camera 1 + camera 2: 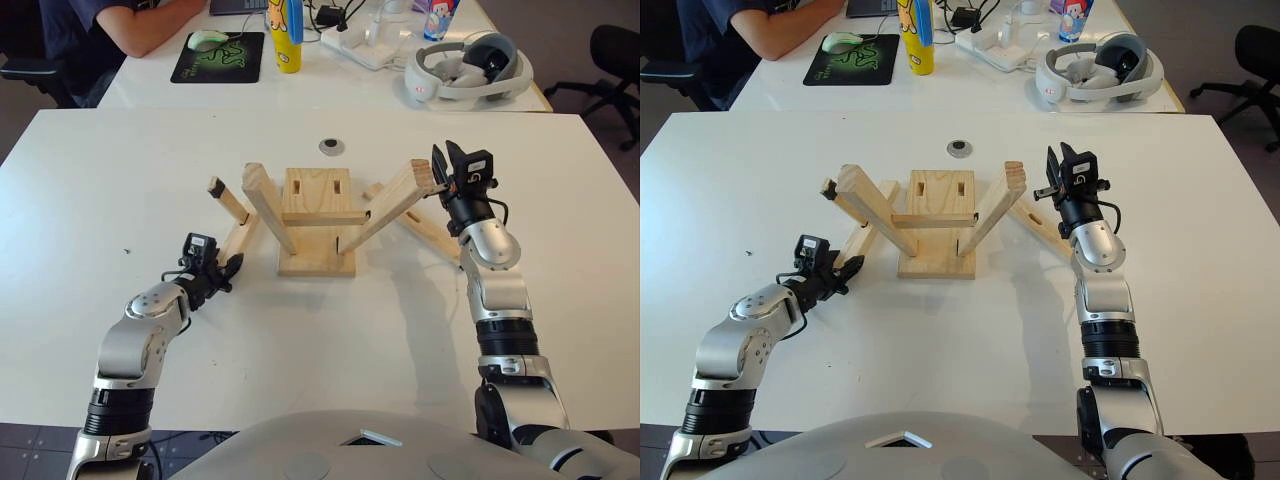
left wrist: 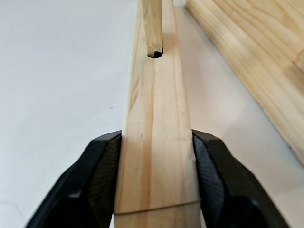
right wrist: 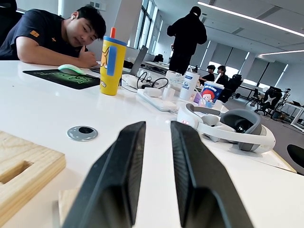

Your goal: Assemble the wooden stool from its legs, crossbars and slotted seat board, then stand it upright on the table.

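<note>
The slotted seat board (image 1: 316, 250) lies flat at the table's middle. Two legs lean outward from it, the left leg (image 1: 268, 206) and the right leg (image 1: 395, 205), joined by a crossbar (image 1: 322, 217). Left of the board a further leg (image 1: 238, 238) lies on the table. My left gripper (image 1: 226, 268) is shut on its near end, one finger (image 2: 102, 180) on each side of the wood (image 2: 156, 118). A dowel (image 2: 153, 23) sits in that leg's hole. My right gripper (image 1: 447, 158) hovers beside the right leg's upper end, narrowly open (image 3: 156, 126), nothing between its fingers.
Another loose leg (image 1: 428, 230) lies on the table right of the board, under my right arm. A round grommet (image 1: 331, 146) sits behind the board. The far table holds a headset (image 1: 466, 72), a yellow bottle (image 1: 286, 35) and a mouse pad (image 1: 218, 57).
</note>
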{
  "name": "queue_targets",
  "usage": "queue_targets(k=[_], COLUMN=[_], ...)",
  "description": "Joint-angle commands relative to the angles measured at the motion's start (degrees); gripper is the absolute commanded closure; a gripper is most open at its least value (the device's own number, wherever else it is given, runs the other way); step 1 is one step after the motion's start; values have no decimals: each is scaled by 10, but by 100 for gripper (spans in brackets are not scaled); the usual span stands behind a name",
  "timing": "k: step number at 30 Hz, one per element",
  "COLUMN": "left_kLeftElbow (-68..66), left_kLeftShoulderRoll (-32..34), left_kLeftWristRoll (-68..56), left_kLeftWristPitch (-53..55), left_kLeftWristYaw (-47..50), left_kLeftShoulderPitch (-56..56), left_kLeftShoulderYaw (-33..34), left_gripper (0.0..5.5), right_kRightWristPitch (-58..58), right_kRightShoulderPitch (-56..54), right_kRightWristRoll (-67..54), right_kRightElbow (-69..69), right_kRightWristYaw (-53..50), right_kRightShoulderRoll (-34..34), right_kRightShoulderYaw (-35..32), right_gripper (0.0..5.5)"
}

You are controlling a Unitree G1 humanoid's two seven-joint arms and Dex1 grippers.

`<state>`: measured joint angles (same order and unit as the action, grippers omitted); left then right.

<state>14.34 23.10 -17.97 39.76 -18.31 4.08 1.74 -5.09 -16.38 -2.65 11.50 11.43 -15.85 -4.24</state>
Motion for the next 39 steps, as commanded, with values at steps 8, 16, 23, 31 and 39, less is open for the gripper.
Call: queue_targets(k=[8,16,23,31,39], left_kLeftElbow=[33,97,146,136,114], left_kLeftShoulderRoll=[-25,-43,-49,-36,4], left_kLeftWristRoll=[-37,-72,-129,-122,-116], left_kLeftWristPitch=[12,-11,22,-7,-24], left_kLeftWristYaw=[9,27,44,87,116], left_kLeftShoulderPitch=[-58,-161,-240,-280,-304], left_kLeftShoulderYaw=[52,92,100,158,223], left_gripper=[344,344,344,344,344], right_kRightWristPitch=[3,57,169,177,246], right_kRightShoulderPitch=[-16,-72,-151,-76,29], right_kRightWristRoll=[3,-50,-55,-10,-108], right_kRightElbow=[6,3,65,-6,-287], right_kRightWristYaw=[1,22,108,256,446], right_kRightShoulderRoll=[-2,0,-57,-108,-160], right_kRightShoulderYaw=[-2,-25,18,129,224], right_gripper=[451,451,451,451,451])
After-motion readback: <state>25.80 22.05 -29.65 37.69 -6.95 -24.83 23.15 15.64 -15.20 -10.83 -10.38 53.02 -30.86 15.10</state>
